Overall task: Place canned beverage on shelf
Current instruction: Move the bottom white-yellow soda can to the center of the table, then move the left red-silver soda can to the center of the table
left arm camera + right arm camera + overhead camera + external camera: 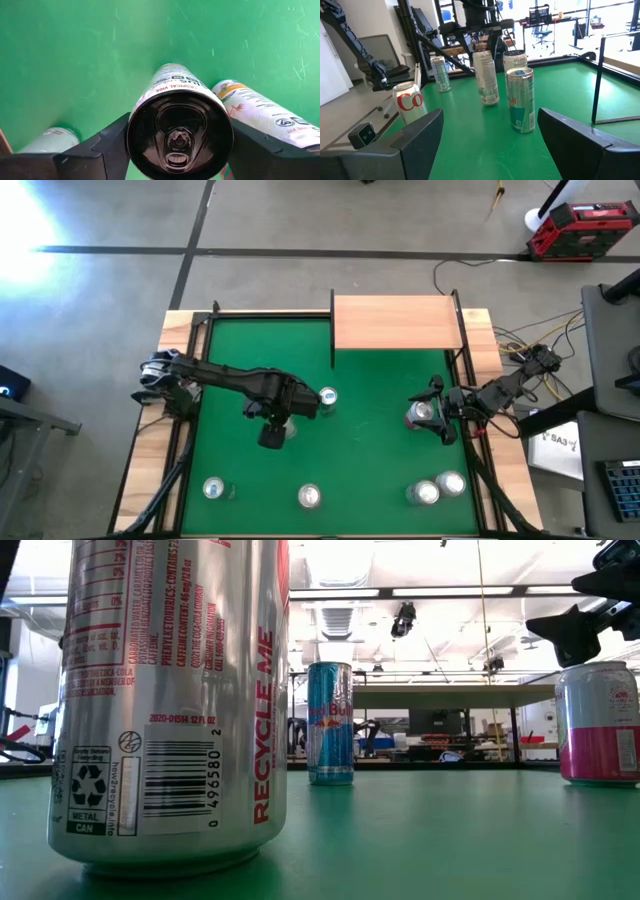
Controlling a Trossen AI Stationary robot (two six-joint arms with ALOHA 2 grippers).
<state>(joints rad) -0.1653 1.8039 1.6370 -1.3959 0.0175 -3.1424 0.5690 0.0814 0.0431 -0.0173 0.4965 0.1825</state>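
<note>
The left arm is stretched from the left edge of the green felt tabletop (380,470) toward its middle, wrist bent down. The left pincer (272,425) is seen closed around a slim white can with a black top (180,132), gripped at both sides just under its rim by the dark fingers (107,145); in the left wrist view the can still stands on the felt. Beside it in that view lie or stand a pale can and a white can with orange print (260,112); which it is cannot be told.

Just right of that pincer, near the tabletop's middle, a blue-and-silver slim energy-drink can (328,397) stands upright. Along the near edge three spots are taken by upright silver-topped cans: one toward the left corner (213,489), one at the middle (310,496), and a touching pair toward the right corner (437,489).

The pale-wood board shelf on thin black posts (398,322) stands at the far edge, right of centre, with nothing on it.

The right arm reaches in from the right edge, held low and level. The right pincer (432,418) is held wide, its fingers above a pink-and-white can (421,414) without gripping it, as far as can be seen.
</note>
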